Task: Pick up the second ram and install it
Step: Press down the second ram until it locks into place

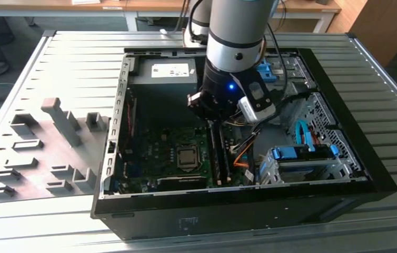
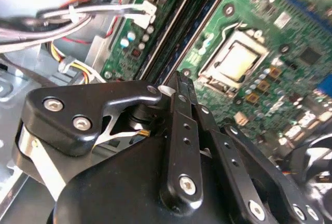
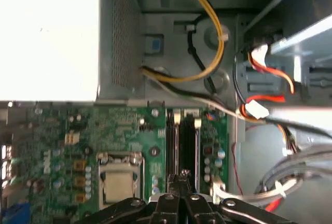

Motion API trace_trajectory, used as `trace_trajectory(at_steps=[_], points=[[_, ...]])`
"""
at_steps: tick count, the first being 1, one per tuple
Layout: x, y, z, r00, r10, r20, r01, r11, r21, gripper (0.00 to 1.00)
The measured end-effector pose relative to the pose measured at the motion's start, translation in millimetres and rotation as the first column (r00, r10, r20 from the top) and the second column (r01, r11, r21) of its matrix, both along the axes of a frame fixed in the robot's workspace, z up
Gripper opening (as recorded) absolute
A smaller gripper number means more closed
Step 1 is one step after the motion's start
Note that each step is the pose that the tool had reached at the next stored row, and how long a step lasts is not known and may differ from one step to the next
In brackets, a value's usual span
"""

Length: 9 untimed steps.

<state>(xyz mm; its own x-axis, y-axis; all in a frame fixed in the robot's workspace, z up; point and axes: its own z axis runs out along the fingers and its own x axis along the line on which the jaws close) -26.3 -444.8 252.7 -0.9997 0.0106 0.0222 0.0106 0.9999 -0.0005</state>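
Note:
My gripper [image 1: 212,118] is down inside the open computer case [image 1: 367,179], over the motherboard's [image 1: 160,153] memory slots. Two long dark sticks [image 1: 219,155] lie side by side in those slots, next to the processor socket [image 1: 186,156]. Which of the two is the second ram I cannot tell. In the first wrist view the gripper [image 3: 180,175] has its fingers together, shut, right above the sticks [image 3: 181,136]. The second wrist view shows the same shut fingertips [image 2: 177,79] over the slots [image 2: 192,22]. I cannot tell whether they touch a stick.
The grey power supply [image 1: 170,71] sits to the left of the gripper. Loose orange and grey cables [image 1: 244,158] and a drive cage with blue parts [image 1: 304,155] crowd the exterior view's right. Grey fixture blocks [image 1: 58,132] stand on the table outside the case, at the exterior view's left.

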Motion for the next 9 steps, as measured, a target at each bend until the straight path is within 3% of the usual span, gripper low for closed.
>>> trace_trajectory(at_steps=[5,9], points=[[0.0,9.1,-9.3,1.0000,0.001,0.0001,-0.001,1.0000,0.0003,0.10],[0.0,12.1,-16.5,1.0000,0.001,0.0000,-0.001,1.0000,0.0000,0.10]])
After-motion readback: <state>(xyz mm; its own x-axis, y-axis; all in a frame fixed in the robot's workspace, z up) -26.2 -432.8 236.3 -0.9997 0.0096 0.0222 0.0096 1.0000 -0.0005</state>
